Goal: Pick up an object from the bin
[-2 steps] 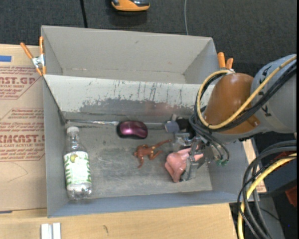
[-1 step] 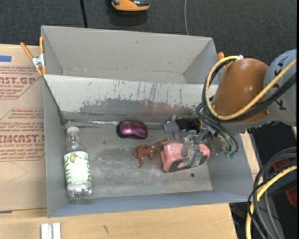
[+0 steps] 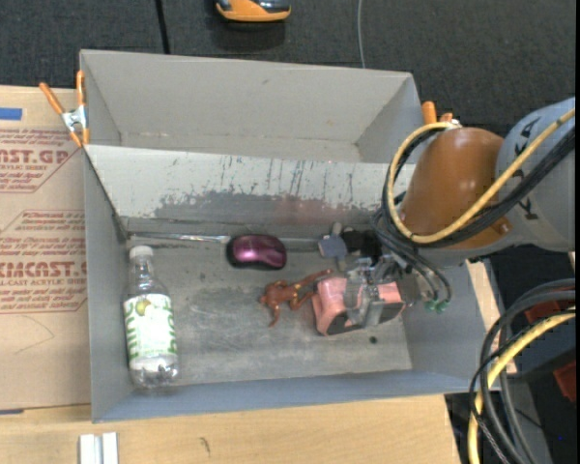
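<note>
Grey bin (image 3: 222, 351): 1 clear bottle (image 3: 150, 329) lies left, a purple oval thing (image 3: 256, 251) mid-back, and a brown toy animal (image 3: 286, 296) touches a pink block (image 3: 329, 304). The gripper (image 3: 372, 296) sits low at that block; whether it is clenched or released, I cannot tell. Best to centre on the block, clear of the toy.

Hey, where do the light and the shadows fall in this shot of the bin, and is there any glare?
Camera view: the upper back wall of the bin is evenly lit, with no hard glare. A dark shadow band runs along the floor's far edge, behind the purple oval thing. The clear bottle shows faint highlights. The gripper and the pink block seem to sit in the arm's shade.
</note>
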Robot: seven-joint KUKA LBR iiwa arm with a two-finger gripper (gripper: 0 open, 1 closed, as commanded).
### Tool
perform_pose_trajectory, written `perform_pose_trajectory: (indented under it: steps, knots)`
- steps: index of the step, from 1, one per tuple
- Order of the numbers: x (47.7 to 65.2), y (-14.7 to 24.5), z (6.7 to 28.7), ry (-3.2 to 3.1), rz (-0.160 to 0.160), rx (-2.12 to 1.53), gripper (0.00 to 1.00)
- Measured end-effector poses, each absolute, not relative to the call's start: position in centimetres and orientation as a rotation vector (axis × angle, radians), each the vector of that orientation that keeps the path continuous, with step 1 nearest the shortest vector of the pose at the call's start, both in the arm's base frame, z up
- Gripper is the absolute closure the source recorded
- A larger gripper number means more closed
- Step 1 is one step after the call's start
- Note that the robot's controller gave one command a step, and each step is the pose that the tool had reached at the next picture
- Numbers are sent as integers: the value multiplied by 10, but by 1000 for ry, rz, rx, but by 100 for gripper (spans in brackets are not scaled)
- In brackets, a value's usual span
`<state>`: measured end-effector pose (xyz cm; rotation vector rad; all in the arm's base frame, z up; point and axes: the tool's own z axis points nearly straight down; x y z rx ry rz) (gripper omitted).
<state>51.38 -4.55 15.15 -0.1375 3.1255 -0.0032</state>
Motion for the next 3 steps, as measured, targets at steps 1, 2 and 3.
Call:
perform_pose_trajectory:
  steps: [1, 2, 3]
  knots:
    - [501, -28, 157, 3150, 3, -124, 100]
    - [520, -27, 208, 3134, 0, -179, 100]
    - [529, -44, 249, 3135, -1, -155, 0]
